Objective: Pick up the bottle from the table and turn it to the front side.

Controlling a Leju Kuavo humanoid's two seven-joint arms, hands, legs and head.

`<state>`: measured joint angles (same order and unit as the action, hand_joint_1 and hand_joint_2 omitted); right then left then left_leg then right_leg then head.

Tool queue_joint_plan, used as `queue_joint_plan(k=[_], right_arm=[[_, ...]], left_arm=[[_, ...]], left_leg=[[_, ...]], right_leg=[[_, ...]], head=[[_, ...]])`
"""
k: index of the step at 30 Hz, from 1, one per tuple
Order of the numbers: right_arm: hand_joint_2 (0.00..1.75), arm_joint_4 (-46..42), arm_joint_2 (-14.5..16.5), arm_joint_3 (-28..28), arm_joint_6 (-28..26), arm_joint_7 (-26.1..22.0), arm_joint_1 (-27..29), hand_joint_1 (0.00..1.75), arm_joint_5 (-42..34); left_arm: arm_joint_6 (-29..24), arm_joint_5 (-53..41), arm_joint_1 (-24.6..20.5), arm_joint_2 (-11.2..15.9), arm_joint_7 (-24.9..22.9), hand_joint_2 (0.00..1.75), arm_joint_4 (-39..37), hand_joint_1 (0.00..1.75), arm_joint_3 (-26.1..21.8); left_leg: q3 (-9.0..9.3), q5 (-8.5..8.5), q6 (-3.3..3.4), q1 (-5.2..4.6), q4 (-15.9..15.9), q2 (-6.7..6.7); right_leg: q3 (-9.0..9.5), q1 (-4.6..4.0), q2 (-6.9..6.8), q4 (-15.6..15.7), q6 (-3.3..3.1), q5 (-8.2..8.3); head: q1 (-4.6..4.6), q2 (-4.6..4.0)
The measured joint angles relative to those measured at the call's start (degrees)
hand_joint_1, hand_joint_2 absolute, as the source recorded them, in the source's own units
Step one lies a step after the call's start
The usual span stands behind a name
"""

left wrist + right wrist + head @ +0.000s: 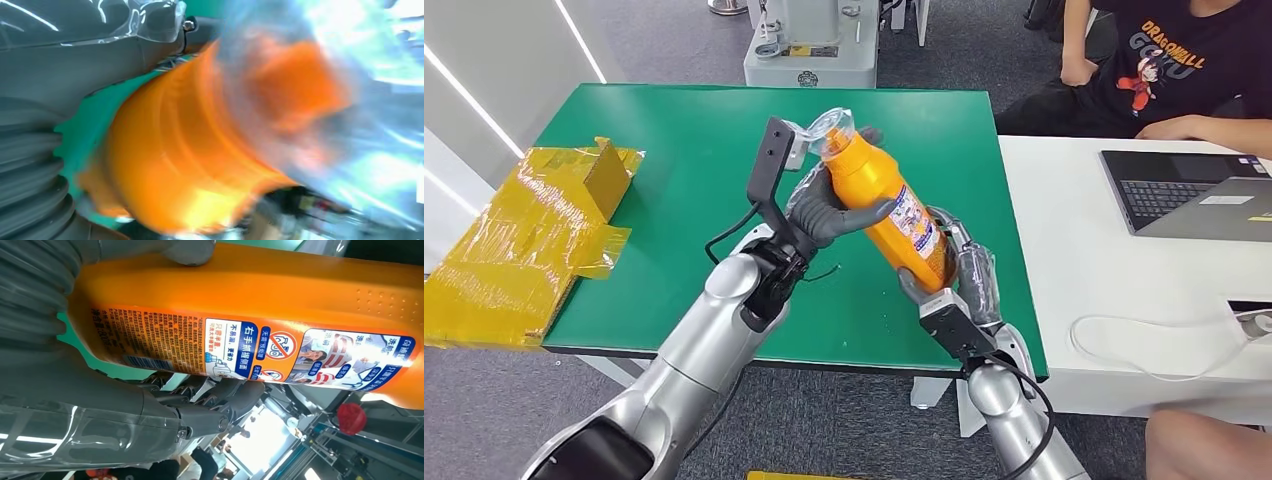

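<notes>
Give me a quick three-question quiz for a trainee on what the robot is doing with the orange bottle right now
1. True or false: the bottle is lying flat on the green table.
2. Multiple choice: which hands hold the bottle? A) the left hand alone, B) the right hand alone, C) both.
3. Short answer: what lies to the left of the table?

Key
1. False: it is lifted above the table and tilted, cap end away from the robot.
2. C: the left hand grips the upper part, the right hand holds the lower end.
3. A yellow box wrapped in shiny film.
</notes>
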<state>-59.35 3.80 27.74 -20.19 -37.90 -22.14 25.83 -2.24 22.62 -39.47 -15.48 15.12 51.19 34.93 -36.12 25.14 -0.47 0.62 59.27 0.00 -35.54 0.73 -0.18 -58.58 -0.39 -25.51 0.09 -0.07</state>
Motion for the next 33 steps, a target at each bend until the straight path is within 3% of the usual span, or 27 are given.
queue_joint_plan(k=[4,8,24,25,28,29,33], right_arm=[[1.75,1.6,0.0,-0.1,-1.4,-1.1,-0.1,1.75,-0.4],[1.75,3.3,0.1,-0.3,-2.4,-1.8,-0.4,1.75,-0.7],[1.75,6.1,0.5,-0.4,-3.6,-1.7,-0.9,1.75,-1.0],[1.75,6.1,0.5,-0.4,-3.6,-1.7,-0.9,1.75,-1.0],[1.75,6.2,0.5,-0.4,-3.8,-1.7,-1.0,1.75,-1.1],[1.75,6.3,0.6,-0.4,-3.9,-1.7,-1.0,1.75,-1.1],[1.75,6.4,0.7,-0.4,-4.1,-1.7,-1.0,1.75,-1.2]], left_arm=[[-5.8,-0.6,0.3,-2.8,0.9,1.75,1.4,0.00,0.0],[-7.3,-1.6,1.2,-4.2,1.7,1.75,2.3,0.00,-0.2],[-7.2,-5.5,3.5,-5.0,2.3,1.75,3.4,0.03,-1.7],[-7.2,-5.7,3.6,-5.0,2.3,1.75,3.4,0.19,-1.8],[-7.0,-6.1,3.7,-5.0,2.3,1.75,3.4,1.38,-1.8],[-6.9,-6.3,3.7,-5.0,2.3,1.75,3.4,1.67,-1.8],[-6.9,-7.2,3.6,-5.0,2.2,1.75,3.4,1.75,-1.8]], left_leg=[[-0.03,0.00,0.00,0.00,0.0,-0.04],[-0.03,0.00,0.00,0.00,0.0,-0.03],[-0.03,0.00,0.00,0.00,0.0,-0.04],[-0.03,0.00,0.00,0.00,0.0,-0.04],[-0.03,0.00,0.00,0.00,0.0,-0.04],[-0.03,0.00,0.00,0.00,0.0,-0.04],[-0.03,0.00,0.00,0.00,0.0,-0.04]], right_leg=[[0.01,0.00,-0.03,0.0,0.00,0.00],[0.00,0.00,-0.02,0.0,0.00,0.00],[0.00,0.00,-0.02,0.0,0.00,0.00],[0.00,0.00,-0.02,0.0,0.00,0.00],[0.00,0.00,-0.02,0.0,0.00,0.00],[0.00,0.00,-0.02,0.0,0.00,0.00],[0.00,0.00,-0.02,0.0,0.00,0.00]], head=[[0.00,0.00],[0.01,0.00],[-0.01,0.00],[-0.01,0.00],[-0.01,0.00],[0.00,0.00],[-0.01,0.00]])
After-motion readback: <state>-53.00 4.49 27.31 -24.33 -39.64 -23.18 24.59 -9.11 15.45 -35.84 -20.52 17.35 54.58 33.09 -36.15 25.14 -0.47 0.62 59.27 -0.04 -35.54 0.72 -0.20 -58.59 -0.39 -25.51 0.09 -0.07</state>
